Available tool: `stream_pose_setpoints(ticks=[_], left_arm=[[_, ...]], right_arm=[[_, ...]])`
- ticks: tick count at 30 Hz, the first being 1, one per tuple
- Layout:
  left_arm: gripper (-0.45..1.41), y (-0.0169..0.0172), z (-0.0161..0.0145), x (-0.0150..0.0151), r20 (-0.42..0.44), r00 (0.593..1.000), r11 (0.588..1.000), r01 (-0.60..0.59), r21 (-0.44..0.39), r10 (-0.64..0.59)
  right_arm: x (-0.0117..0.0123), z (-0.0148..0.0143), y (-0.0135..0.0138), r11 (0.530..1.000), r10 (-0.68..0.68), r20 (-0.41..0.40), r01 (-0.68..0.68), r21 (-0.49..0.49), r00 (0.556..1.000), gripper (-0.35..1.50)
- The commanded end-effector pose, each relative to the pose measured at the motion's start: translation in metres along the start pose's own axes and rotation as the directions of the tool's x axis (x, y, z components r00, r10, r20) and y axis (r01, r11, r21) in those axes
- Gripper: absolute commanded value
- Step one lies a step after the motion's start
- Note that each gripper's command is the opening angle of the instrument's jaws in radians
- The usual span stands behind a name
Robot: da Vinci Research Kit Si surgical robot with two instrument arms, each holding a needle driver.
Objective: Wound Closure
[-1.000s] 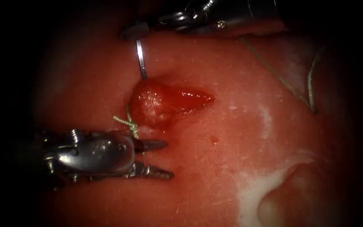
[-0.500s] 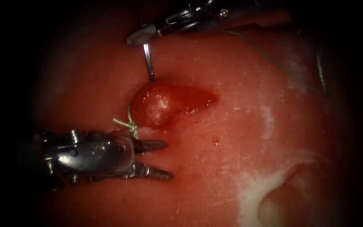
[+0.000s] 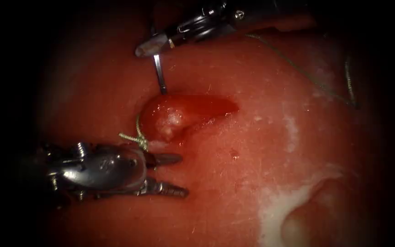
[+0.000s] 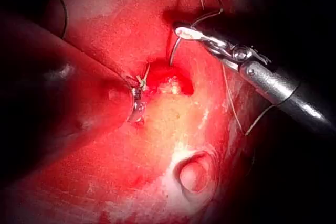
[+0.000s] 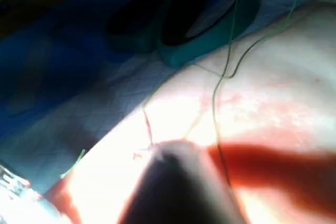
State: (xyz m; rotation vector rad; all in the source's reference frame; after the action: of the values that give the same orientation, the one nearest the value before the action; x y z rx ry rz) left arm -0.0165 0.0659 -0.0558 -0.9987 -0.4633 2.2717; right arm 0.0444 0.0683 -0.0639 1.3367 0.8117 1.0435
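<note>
The tissue [image 3: 252, 151] has a red, open cut [image 3: 184, 112]. My right tool [image 3: 148, 46] comes in from the upper right, its jaws shut on the needle [image 3: 160, 75] around its middle. The needle runs down from the jaws and its tip is in the tissue at the cut's far edge, near the left end. A green thread knot [image 3: 138, 137] sits at the cut's left end. Just below the knot my left tool [image 3: 184, 174] rests with jaws open, holding nothing. The left wrist view shows the right tool [image 4: 190, 33], the curved needle [image 4: 175, 51] and the knot [image 4: 142, 81].
Green thread [image 3: 307, 75] trails from the right tool across the tissue to the right of the cut and loops back up [image 3: 350, 87]. A pale hollow [image 3: 307, 219] lies at the lower right. A teal ring [image 5: 210, 30] lies on blue cloth beyond the tissue.
The right tool has shifted slightly and the needle's entry point has moved down, pressing the cut's far edge flatter. The trailing thread has swung right. The left tool has not moved.
</note>
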Motion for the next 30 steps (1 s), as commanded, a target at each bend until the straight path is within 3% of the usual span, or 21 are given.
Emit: stream_pose_setpoints(ticks=[1, 16, 30], left_arm=[[0.63, 0.0002, 0.0008, -0.0002, 0.001, 1.000, 1.000, 0.001, -0.001, -0.001], [0.63, 0.0002, 0.0009, -0.0002, 0.001, 1.000, 1.000, 0.001, -0.001, -0.001], [0.63, 0.0002, 0.0009, -0.0002, 0.004, 1.000, 1.000, 0.002, 0.000, -0.002]], right_arm=[[0.0005, 0.0009, 0.0000, 1.000, 0.010, -0.001, -0.010, 0.003, 1.000, -0.35], [-0.0027, 0.0011, -0.0011, 0.982, 0.174, 0.126, -0.182, 0.050, 0.977, -0.35], [-0.0056, 0.0012, -0.0023, 0.965, 0.232, 0.199, -0.250, 0.074, 0.952, -0.35]])
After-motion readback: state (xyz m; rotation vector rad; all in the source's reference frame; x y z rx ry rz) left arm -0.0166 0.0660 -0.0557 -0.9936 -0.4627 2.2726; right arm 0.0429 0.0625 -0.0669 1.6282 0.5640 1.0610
